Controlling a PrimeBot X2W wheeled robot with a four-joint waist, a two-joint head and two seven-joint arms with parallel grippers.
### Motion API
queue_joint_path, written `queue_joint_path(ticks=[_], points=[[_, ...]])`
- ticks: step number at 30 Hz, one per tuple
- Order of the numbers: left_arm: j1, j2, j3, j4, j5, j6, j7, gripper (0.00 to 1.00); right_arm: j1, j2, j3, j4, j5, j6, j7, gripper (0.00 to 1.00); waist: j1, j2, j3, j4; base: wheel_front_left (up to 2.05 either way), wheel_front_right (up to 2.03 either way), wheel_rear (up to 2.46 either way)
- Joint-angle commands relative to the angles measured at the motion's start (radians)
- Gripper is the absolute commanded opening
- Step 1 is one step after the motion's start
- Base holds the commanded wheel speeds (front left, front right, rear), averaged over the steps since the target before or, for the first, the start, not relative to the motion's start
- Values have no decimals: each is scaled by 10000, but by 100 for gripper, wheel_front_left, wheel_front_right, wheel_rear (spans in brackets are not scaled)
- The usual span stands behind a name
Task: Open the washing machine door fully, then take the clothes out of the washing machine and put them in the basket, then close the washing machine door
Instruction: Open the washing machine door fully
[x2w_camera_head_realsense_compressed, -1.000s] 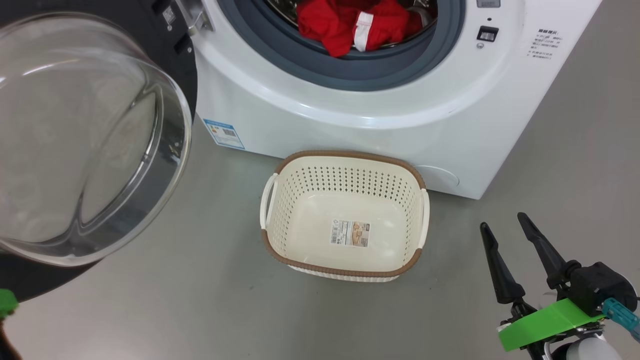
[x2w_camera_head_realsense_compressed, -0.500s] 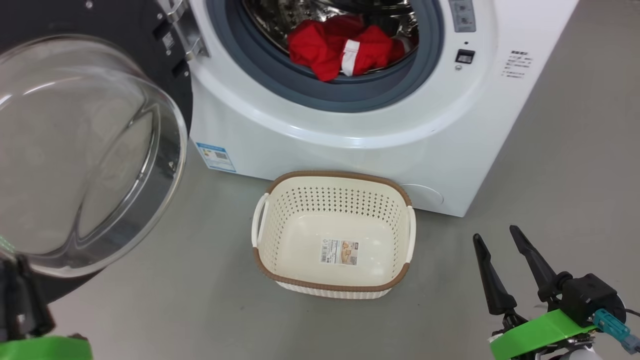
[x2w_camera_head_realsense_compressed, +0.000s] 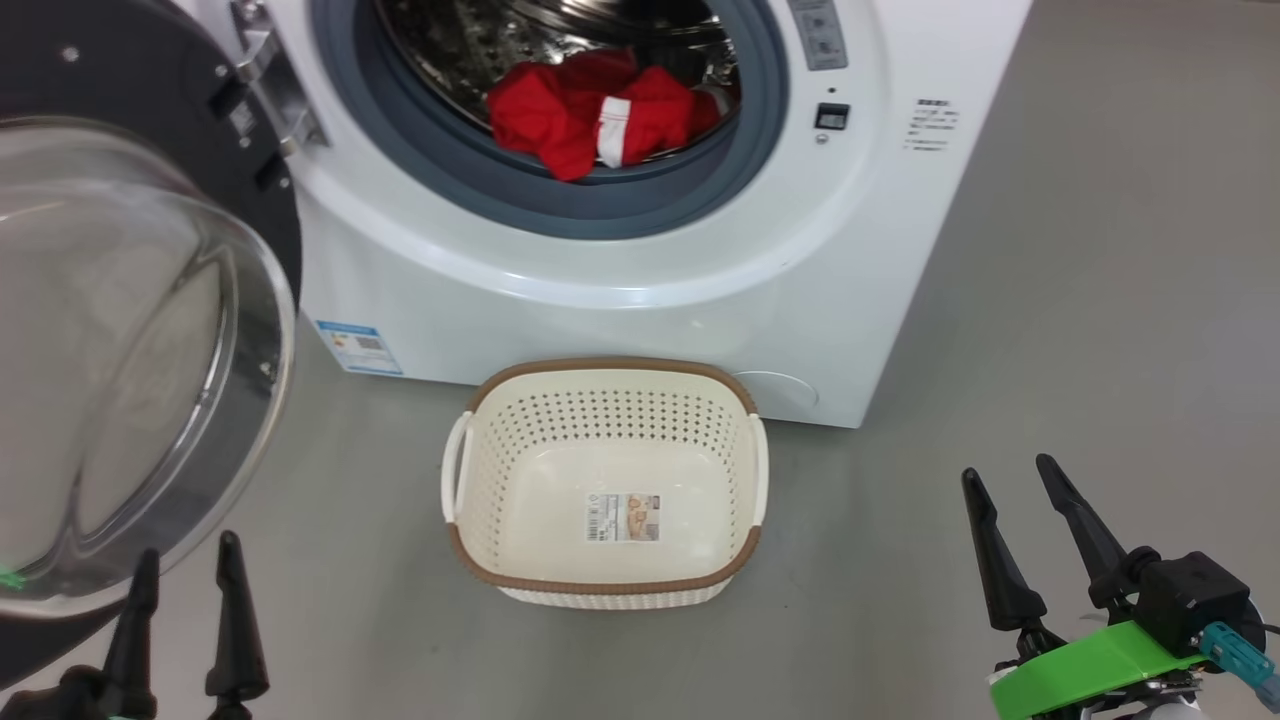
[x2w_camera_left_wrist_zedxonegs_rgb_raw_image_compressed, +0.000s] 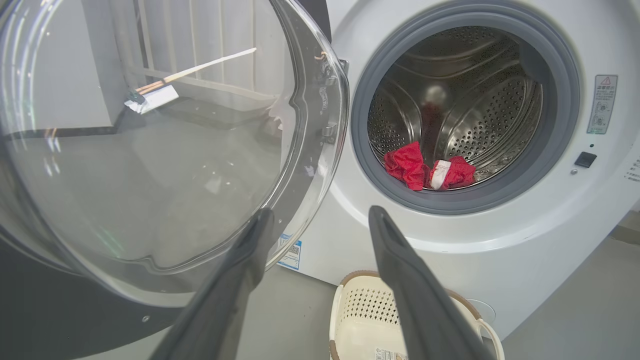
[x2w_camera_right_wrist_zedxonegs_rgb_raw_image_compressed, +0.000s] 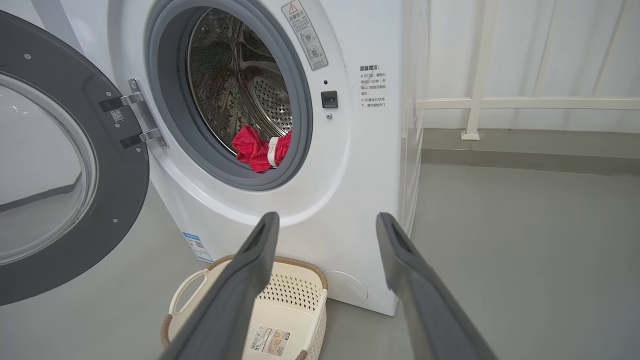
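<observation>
door (x2w_camera_head_realsense_compressed: 120, 350) stands wide open at left, baring red clothes (x2w_camera_head_realsense_compressed: 590, 120) at the washer (x2w_camera_head_realsense_compressed: 600, 300) drum's front lip. empty basket (x2w_camera_head_realsense_compressed: 600, 365) sits just below to catch them. left claw (x2w_camera_head_realsense_compressed: 188, 548) and right claw (x2w_camera_head_realsense_compressed: 1007, 468) both spread, empty.

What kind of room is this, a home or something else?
Probably a laundry test corner rather than a home: a washing machine and basket stand on a bare grey floor, with a white railing nearby.
</observation>
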Motion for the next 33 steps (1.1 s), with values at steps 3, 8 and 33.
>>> queue_joint_path(ticks=[3,8,33], points=[[66,266,73,-383,-70,-53,-49,100,-43,29,99,-208,64,0,-67,100,0,0,-51,-474,0,0,0],[171,284,-349,-504,120,-53,-49,100,-11,20,-18,-192,108,0,-67,100,0,0,-85,-951,0,0,0],[363,487,-1507,-591,-28,-53,-49,100,314,21,-219,-278,182,0,-67,100,0,0,-134,-2803,0,0,0]])
